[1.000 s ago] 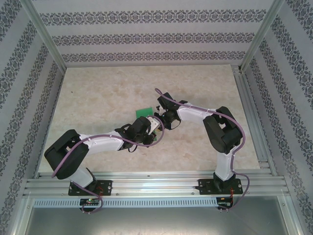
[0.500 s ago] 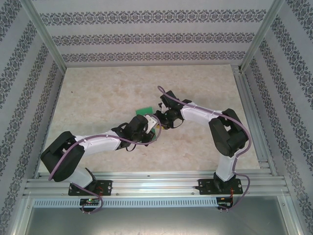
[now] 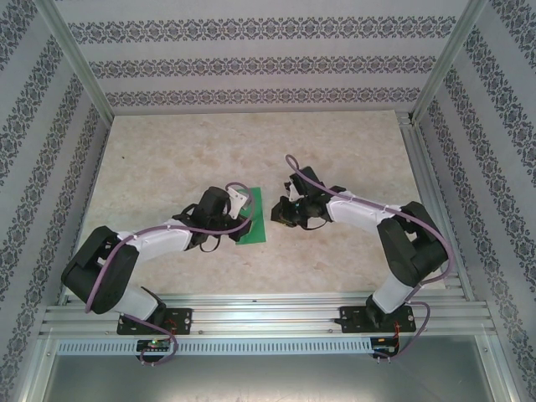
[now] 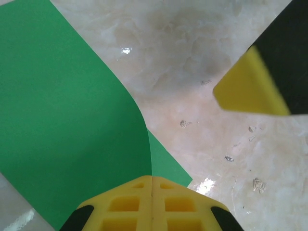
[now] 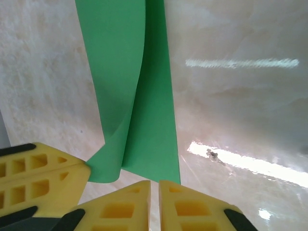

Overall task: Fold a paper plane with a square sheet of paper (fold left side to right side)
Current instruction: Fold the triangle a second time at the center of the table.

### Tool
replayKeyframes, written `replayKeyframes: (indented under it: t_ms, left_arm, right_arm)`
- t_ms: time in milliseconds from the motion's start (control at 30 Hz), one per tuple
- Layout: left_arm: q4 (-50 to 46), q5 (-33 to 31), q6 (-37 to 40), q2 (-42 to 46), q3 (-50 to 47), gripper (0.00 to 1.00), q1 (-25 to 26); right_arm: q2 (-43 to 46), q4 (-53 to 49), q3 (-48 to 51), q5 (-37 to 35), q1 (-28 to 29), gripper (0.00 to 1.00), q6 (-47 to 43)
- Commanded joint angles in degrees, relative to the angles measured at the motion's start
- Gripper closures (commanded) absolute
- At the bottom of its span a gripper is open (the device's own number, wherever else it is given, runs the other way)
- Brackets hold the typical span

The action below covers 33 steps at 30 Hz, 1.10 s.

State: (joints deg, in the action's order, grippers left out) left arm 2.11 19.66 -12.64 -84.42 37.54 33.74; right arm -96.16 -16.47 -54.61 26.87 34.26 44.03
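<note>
Starting on the left: the left tool (image 4: pixel 152 185) has its fingers pressed tight together, and from its wrist view it looks like it's pinching the near left edge of the square sheet of paper (image 3: pixel 254 224). That side curls up off the tabletop (image 3: pixel 167 159) while the rest lies flat.

From above, the sheet sits mid-tabletop right between the two arms. It shows as a narrowish green strip with its long axis running away from the bases.

On to the right: the right tool (image 5: pixel 154 185) is just beside the sheet's right edge. Its fingers are closed down to a small gap and I can't see anything caught between them.

So the bit that matters, I reckon: the left arm is the one actually on the paper. The lifted flap has to travel rightward, across that long axis, toward where the right tool is parked.
</note>
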Motion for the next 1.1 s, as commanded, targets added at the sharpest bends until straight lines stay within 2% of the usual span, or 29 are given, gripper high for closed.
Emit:
replayKeyframes:
  t_ms: [0,467,1067]
  left_arm:
    - [3.2,4.0,-0.6,-0.2,-0.4,1.00,-1.6]
    - [1.9,4.8,1.7,-3.2,0.8,0.99,-5.1]
    - [1.3,2.2,3.5,-8.1,3.3,0.98,-7.3]
  right_arm:
    - [-2.4,5.4,0.3,-0.3,2.2,0.90,1.9]
    - [-8.9,4.0,-2.2,-1.5,6.3,0.92,3.2]
    - [-12.8,-4.8,-4.9,-5.4,8.4,0.92,-0.2]
